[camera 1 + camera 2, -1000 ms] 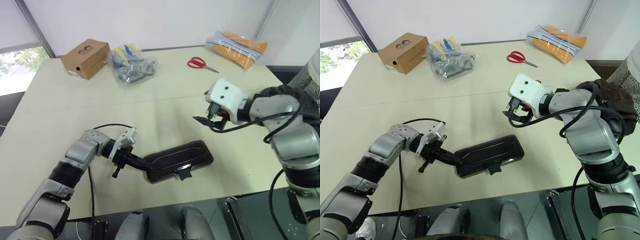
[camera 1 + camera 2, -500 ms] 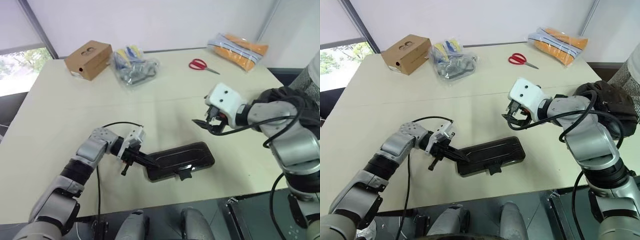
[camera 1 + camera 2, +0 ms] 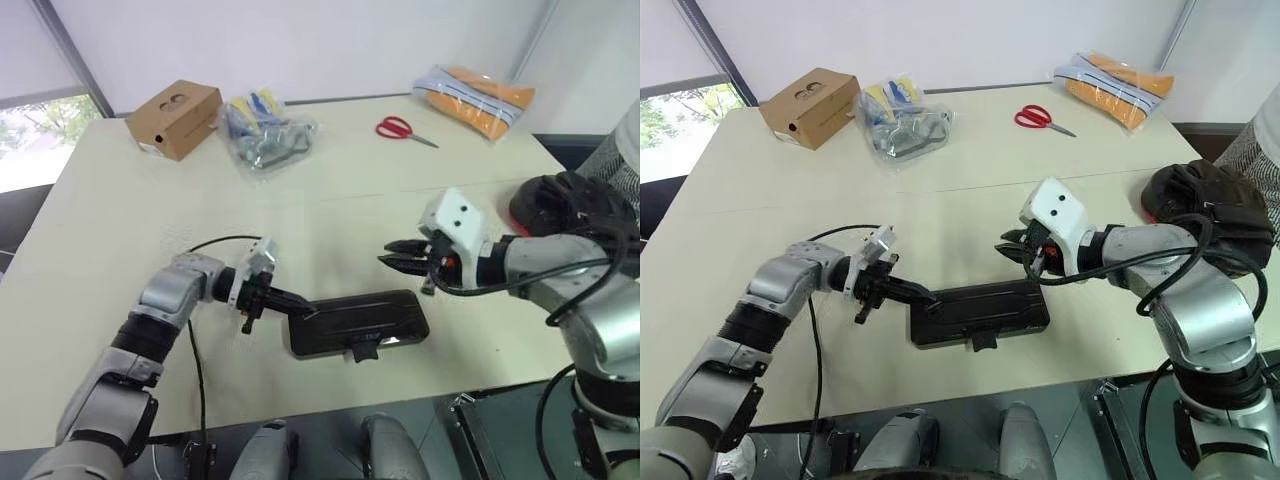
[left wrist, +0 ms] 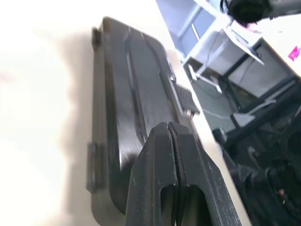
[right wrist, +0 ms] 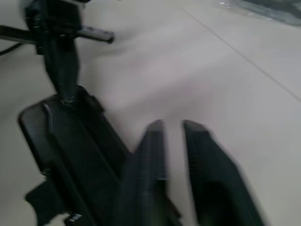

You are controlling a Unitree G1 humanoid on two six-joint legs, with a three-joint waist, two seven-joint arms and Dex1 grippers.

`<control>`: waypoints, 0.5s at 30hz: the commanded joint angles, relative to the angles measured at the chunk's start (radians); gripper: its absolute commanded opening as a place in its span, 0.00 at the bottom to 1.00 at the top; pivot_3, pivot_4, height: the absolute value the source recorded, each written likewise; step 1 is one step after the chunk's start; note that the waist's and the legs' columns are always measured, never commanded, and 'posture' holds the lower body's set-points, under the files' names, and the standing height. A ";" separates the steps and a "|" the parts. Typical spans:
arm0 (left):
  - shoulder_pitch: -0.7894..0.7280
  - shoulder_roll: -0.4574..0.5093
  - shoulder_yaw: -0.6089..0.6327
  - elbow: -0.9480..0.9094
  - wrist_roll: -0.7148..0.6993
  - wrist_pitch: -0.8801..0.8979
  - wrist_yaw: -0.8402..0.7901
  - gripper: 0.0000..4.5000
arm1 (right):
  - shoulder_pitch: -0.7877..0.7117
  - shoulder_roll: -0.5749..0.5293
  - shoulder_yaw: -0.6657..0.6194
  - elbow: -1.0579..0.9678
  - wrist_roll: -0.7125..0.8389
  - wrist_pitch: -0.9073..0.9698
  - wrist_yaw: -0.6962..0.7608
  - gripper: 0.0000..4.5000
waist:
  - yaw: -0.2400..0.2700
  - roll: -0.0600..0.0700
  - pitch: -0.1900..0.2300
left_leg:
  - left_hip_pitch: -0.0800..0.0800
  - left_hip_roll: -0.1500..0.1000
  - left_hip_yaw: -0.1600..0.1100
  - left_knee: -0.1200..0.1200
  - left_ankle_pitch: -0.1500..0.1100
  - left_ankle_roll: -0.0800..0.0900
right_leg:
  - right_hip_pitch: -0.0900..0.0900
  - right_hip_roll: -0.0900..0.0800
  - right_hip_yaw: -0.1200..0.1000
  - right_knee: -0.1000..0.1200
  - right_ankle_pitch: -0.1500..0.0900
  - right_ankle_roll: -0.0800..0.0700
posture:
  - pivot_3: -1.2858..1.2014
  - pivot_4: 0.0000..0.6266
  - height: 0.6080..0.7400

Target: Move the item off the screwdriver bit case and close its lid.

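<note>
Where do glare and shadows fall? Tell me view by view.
Left wrist view: the table glares white, with a soft shadow beside the screwdriver bit case. Left eye view: daylight at the window, faint sheen on the lid.

One bit case (image 3: 357,322), one mitt (image 3: 565,205), one scissors (image 3: 398,128), one cardboard box (image 3: 174,117), two bags (image 3: 264,130)

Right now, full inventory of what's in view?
screwdriver bit case: one, dark, lid down, near table edge
mitt: one, black with red rim, table's right edge
scissors: one pair, red handles, far side
cardboard box: one, brown, far left corner
clear bag: one, mixed contents, beside the box
orange packet: one, far right corner
table: one, beige
left end effector: shut, tip on the case's left end
right end effector: closing, above the case's right end
</note>
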 commanded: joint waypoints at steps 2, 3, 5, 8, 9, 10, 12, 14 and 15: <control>-0.067 -0.020 0.024 0.005 -0.015 0.017 0.008 0.00 | 0.087 0.025 0.011 -0.090 0.094 -0.006 -0.010 0.01 | 0.002 0.000 0.000 | 0.000 0.000 0.000 0.000 0.000 0.000 | 0.000 0.000 0.000 0.000 0.000 0.000 | 0.52 0.24 1.00; -0.082 -0.030 0.020 0.022 -0.006 0.014 0.014 0.00 | 0.107 0.024 0.025 -0.096 0.099 -0.013 -0.016 0.01 | 0.003 0.000 0.000 | 0.000 0.000 -0.001 0.000 0.000 0.000 | 0.000 0.000 -0.001 0.000 0.000 0.000 | 0.52 0.24 1.00; -0.122 -0.058 0.015 0.079 0.014 -0.002 0.030 0.00 | 0.152 0.022 0.060 -0.096 0.111 -0.018 -0.026 0.01 | 0.001 0.000 0.000 | -0.001 0.000 0.000 0.001 0.000 0.000 | 0.000 0.000 0.000 0.000 0.000 0.000 | 0.52 0.24 1.00; -0.168 -0.089 0.001 0.158 0.049 -0.046 0.033 0.00 | 0.214 0.001 0.116 -0.104 0.116 -0.050 -0.025 0.01 | 0.000 0.000 0.000 | 0.000 -0.001 0.001 0.001 0.000 0.000 | 0.001 0.000 -0.001 0.000 0.000 0.000 | 0.52 0.24 1.00; -0.182 -0.101 -0.004 0.185 0.062 -0.065 0.035 0.00 | 0.231 -0.006 0.138 -0.098 0.106 -0.067 -0.027 0.01 | -0.002 0.000 0.000 | 0.000 -0.001 0.001 0.001 0.000 0.000 | 0.000 0.000 -0.001 0.000 0.000 0.000 | 0.52 0.24 1.00; -0.192 -0.112 -0.008 0.207 0.074 -0.083 0.036 0.00 | 0.244 -0.011 0.156 -0.091 0.099 -0.082 -0.031 0.01 | -0.003 -0.001 0.000 | 0.000 -0.001 0.002 0.001 0.000 0.000 | 0.000 0.000 -0.001 0.000 0.000 0.000 | 0.52 0.24 1.00; -0.208 -0.136 -0.022 0.257 0.108 -0.128 0.041 0.00 | 0.267 -0.023 0.198 -0.067 0.077 -0.113 -0.039 0.01 | -0.002 -0.001 0.001 | 0.000 -0.001 0.002 0.001 0.000 0.000 | 0.000 0.000 -0.001 0.000 0.000 0.000 | 0.52 0.24 1.00; -0.214 -0.158 -0.032 0.289 0.135 -0.163 0.045 0.00 | 0.287 -0.034 0.230 -0.050 0.060 -0.140 -0.044 0.01 | -0.002 -0.001 0.001 | 0.000 -0.001 0.003 0.001 0.000 0.000 | 0.000 0.000 -0.001 0.000 0.000 0.000 | 0.52 0.24 1.00; -0.214 -0.173 -0.037 0.311 0.153 -0.190 0.055 0.00 | 0.296 -0.043 0.250 -0.039 0.046 -0.156 -0.048 0.01 | -0.002 -0.001 0.001 | 0.000 -0.001 0.003 0.001 0.000 0.000 | 0.001 0.000 -0.001 0.000 0.000 0.000 | 0.52 0.24 1.00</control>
